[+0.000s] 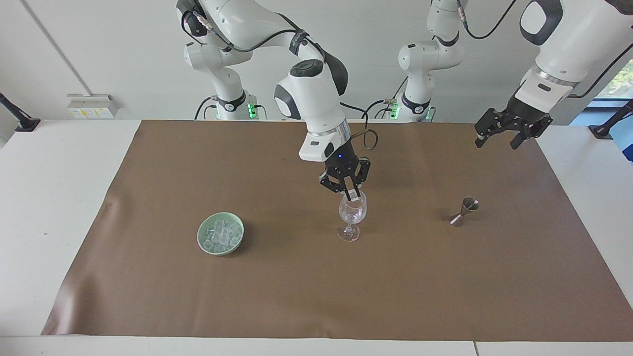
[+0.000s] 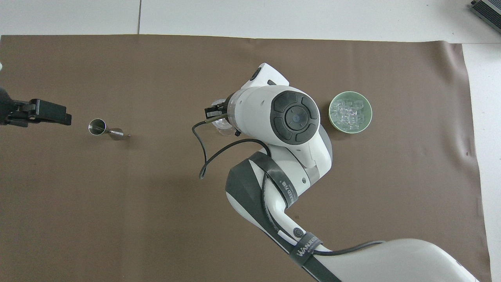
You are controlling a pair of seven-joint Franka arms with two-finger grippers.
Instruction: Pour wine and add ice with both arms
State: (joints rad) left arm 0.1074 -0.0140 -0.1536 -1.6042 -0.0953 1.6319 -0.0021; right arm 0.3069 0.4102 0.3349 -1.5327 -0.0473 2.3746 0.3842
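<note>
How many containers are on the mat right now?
3. A green bowl of ice toward the right arm's end, a wine glass mid-mat under the right hand, and a metal jigger toward the left arm's end. None looks hidden.

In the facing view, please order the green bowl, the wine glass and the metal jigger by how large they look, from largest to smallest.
1. green bowl, widest
2. wine glass, taller than the bowl but narrower, so these two are close
3. metal jigger, clearly smallest

Right gripper (image 1: 352, 194) sits directly over the clear stemmed wine glass (image 1: 352, 216); open brown mat lies between it and the green bowl (image 1: 220, 233).
</note>
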